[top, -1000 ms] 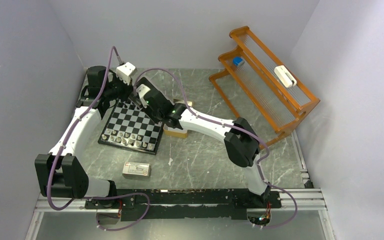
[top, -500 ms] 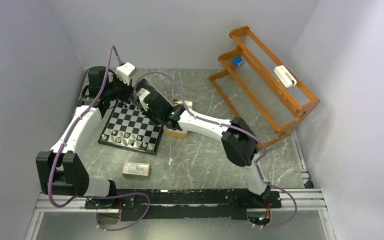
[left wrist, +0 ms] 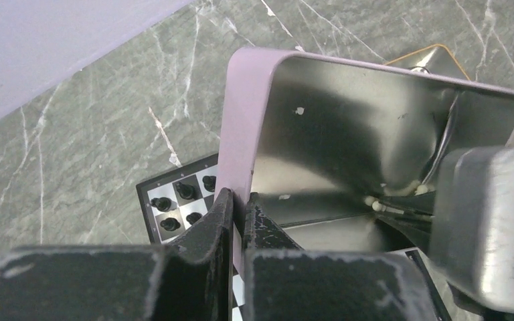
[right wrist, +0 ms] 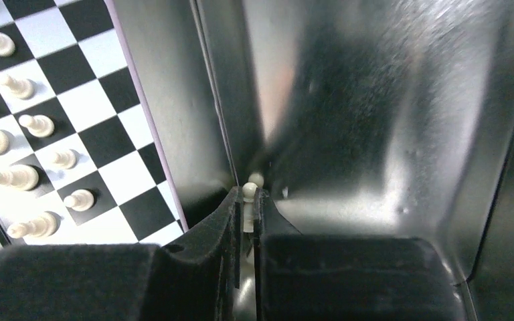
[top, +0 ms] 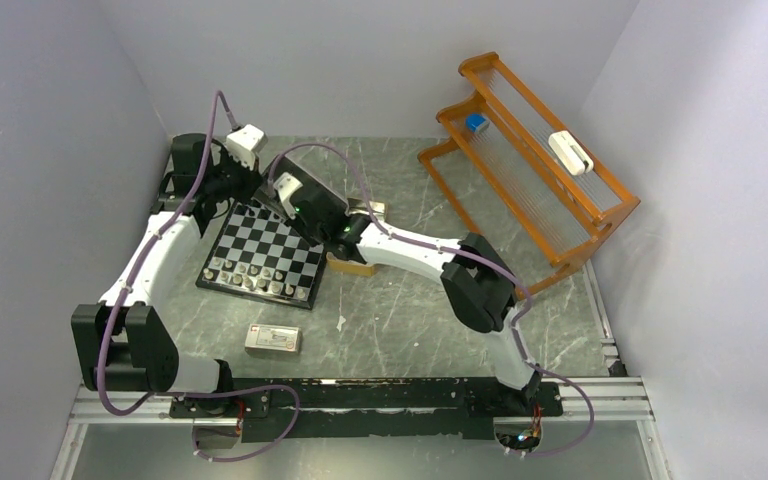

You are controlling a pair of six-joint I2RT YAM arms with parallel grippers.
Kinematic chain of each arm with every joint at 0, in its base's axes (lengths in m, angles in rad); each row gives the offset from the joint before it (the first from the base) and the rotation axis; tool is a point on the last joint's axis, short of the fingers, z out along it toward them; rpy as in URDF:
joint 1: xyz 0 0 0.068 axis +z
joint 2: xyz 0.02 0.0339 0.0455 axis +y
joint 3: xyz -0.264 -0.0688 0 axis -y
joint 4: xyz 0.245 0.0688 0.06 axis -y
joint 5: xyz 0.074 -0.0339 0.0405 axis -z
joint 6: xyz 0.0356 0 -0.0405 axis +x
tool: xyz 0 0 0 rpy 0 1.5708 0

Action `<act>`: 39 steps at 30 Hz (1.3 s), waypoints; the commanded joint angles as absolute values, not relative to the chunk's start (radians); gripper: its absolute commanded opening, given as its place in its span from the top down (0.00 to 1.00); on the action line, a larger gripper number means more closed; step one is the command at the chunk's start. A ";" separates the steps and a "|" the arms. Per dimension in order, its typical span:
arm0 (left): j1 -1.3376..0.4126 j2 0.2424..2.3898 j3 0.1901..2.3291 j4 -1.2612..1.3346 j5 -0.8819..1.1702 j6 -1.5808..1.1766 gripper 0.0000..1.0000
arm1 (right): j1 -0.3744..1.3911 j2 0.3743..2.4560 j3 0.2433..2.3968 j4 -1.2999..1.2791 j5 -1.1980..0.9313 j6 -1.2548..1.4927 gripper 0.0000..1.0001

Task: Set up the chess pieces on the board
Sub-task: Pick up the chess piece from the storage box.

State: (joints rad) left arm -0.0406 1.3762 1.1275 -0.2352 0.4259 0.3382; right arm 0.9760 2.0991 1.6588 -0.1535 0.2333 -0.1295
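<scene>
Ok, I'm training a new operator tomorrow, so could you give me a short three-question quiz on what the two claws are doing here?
1. True or false: the left claw hangs open above the board.
2. What does the right claw pinch? A) a black knight B) a pale pawn C) a red die
3. Fill in: the right claw is working inside the shiny metal ____.

Key
1. False: it is shut on the lilac rim of the tin.
2. B
3. tin
</scene>
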 commanded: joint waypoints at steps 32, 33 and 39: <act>0.118 1.356 1.085 -0.257 0.177 0.079 0.95 | 0.949 1.680 1.149 0.626 0.027 0.107 1.00; 0.130 1.349 1.077 -0.241 0.185 0.058 0.95 | 0.949 1.683 1.140 0.640 0.021 0.110 1.00; 0.196 1.359 1.078 -0.210 0.159 -0.066 0.95 | 0.962 1.729 1.082 0.747 -0.045 0.076 1.00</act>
